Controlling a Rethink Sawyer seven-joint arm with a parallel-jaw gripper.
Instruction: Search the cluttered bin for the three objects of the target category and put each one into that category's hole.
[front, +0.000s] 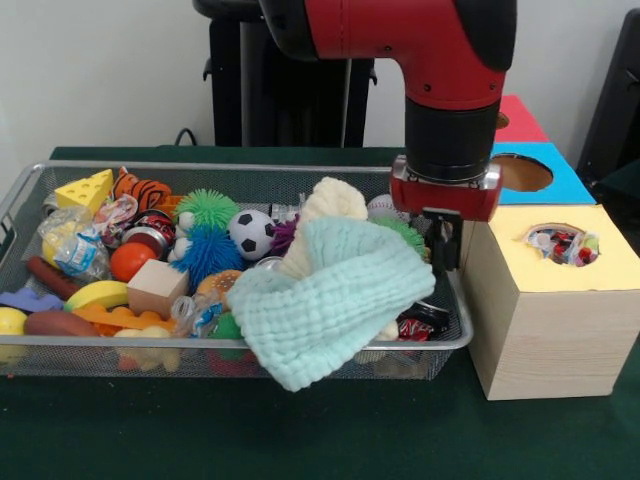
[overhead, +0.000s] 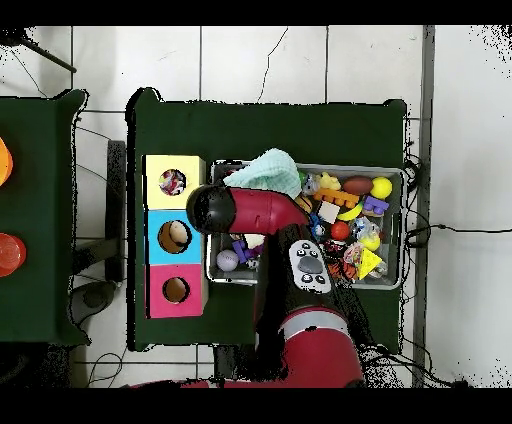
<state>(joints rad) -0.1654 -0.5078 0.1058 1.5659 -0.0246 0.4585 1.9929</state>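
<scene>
The silver wire-mesh bin (front: 200, 167) holds many toys; it also shows in the overhead view (overhead: 402, 200). My gripper (front: 443, 262) hangs at the bin's right end, next to the yellow-topped box, below the red wrist. A crumpled printed wrapper (front: 562, 243) lies in the round hole of the yellow panel (front: 610, 265), and it shows in the overhead view (overhead: 172, 182). Two crinkly wrappers lie at the bin's far left: a clear one with blue and yellow (front: 75, 243) and a white one with red print (front: 115, 213). In the overhead view the arm hides the gripper.
A mint knitted cloth (front: 335, 300) drapes over the bin's front rim, with a cream cloth (front: 325, 205) behind it. Spiky balls (front: 207, 245), a small football (front: 250, 232) and toy foods fill the bin. The blue-topped hole (front: 525, 172) and the red-topped box (front: 520, 118) stand behind the yellow one.
</scene>
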